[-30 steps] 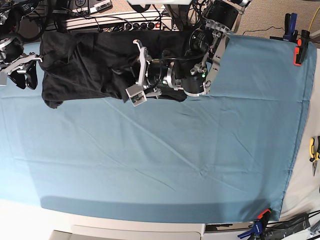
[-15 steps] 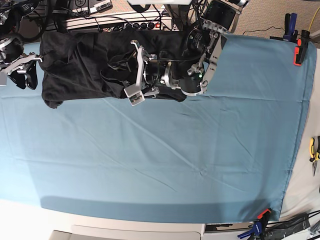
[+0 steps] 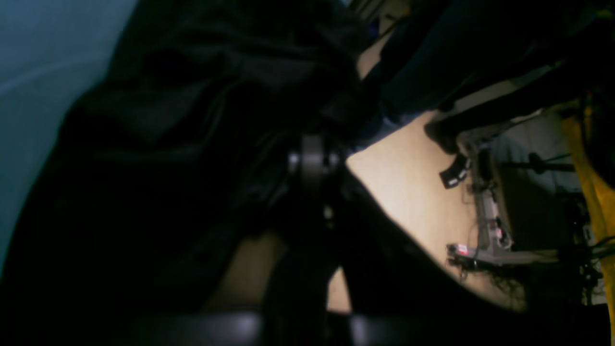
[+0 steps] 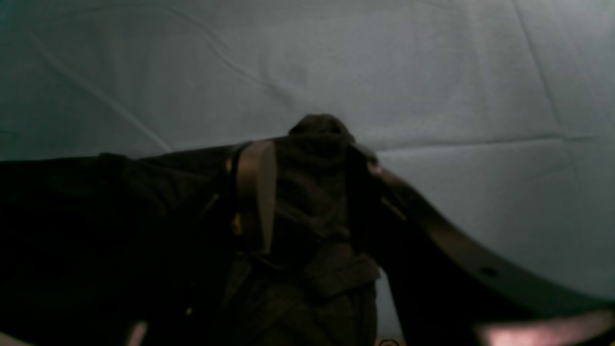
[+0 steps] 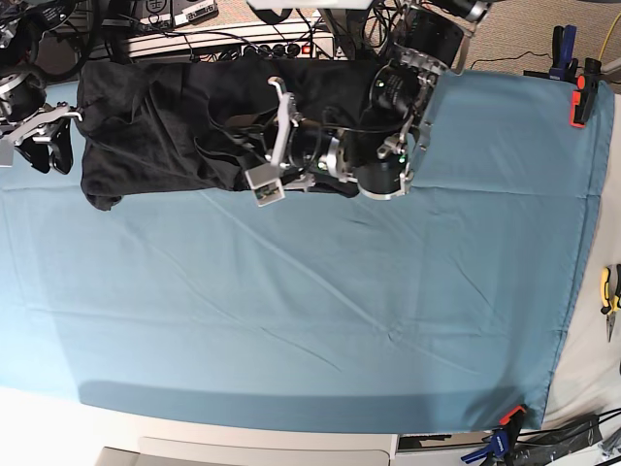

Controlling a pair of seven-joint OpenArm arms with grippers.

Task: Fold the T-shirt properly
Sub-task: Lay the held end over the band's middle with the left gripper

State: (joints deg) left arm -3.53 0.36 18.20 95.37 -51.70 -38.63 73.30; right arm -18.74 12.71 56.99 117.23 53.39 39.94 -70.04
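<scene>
The dark T-shirt [image 5: 155, 126] lies crumpled along the far edge of the teal sheet [image 5: 310, 311]. My left gripper [image 5: 230, 141] reaches leftward into the folds near the shirt's middle. In the left wrist view its fingers [image 3: 312, 163] are pressed together with black cloth [image 3: 192, 120] bunched around them, so it is shut on the T-shirt. My right gripper [image 5: 50, 146] sits at the shirt's left end. The right wrist view shows its two fingers part open and empty, with dark fabric [image 4: 312, 202] lying on the sheet beyond them. No rainbow collar trim shows.
Power strips and cables [image 5: 233, 44] crowd the far edge behind the shirt. Clamps pin the sheet at the right rear corner [image 5: 578, 97] and near the front right corner [image 5: 505, 427]. Pliers [image 5: 609, 291] lie off the sheet's right edge.
The left gripper's jaws closed into the shirt folds, and the left arm shifted slightly. The right arm and its gripper have stayed still.
</scene>
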